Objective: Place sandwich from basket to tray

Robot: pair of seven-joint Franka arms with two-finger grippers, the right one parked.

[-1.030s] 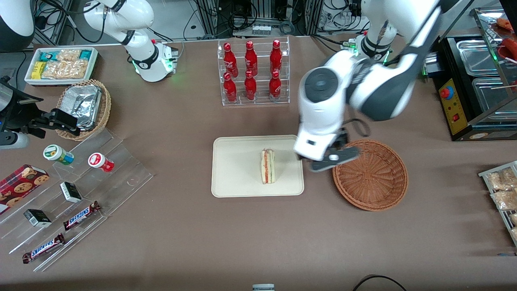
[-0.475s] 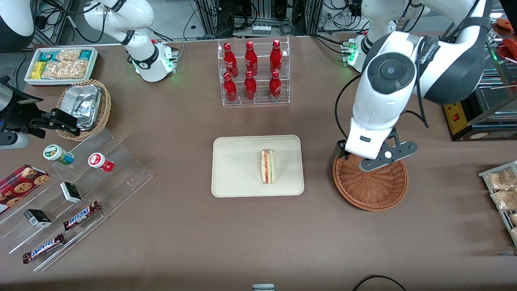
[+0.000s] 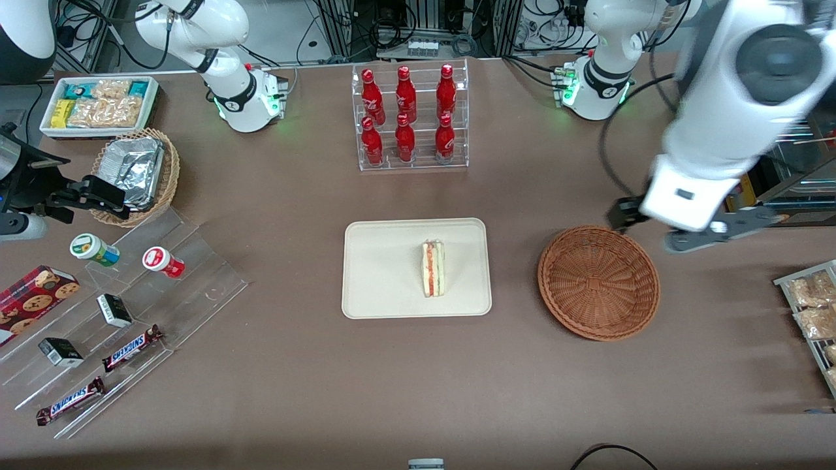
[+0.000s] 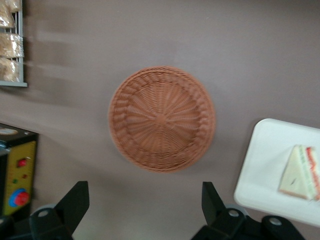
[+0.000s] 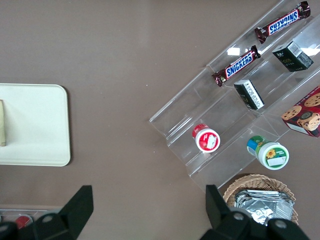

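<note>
The desk (image 3: 418,391) carries the cream tray (image 3: 379,274), which lies close beside the round reddish-brown basket (image 3: 599,282) toward the working arm's end. The claw (image 4: 145,210) hangs high above the desk, its fingers (image 4: 74,202) spread wide and holding nothing. On the tray lies the sandwich (image 3: 433,268), its long axis running toward the front camera, the striped cut edge facing up. Two bars on a clear stepped stand toward the parked arm's end read SNICKERS (image 3: 132,348).
</note>
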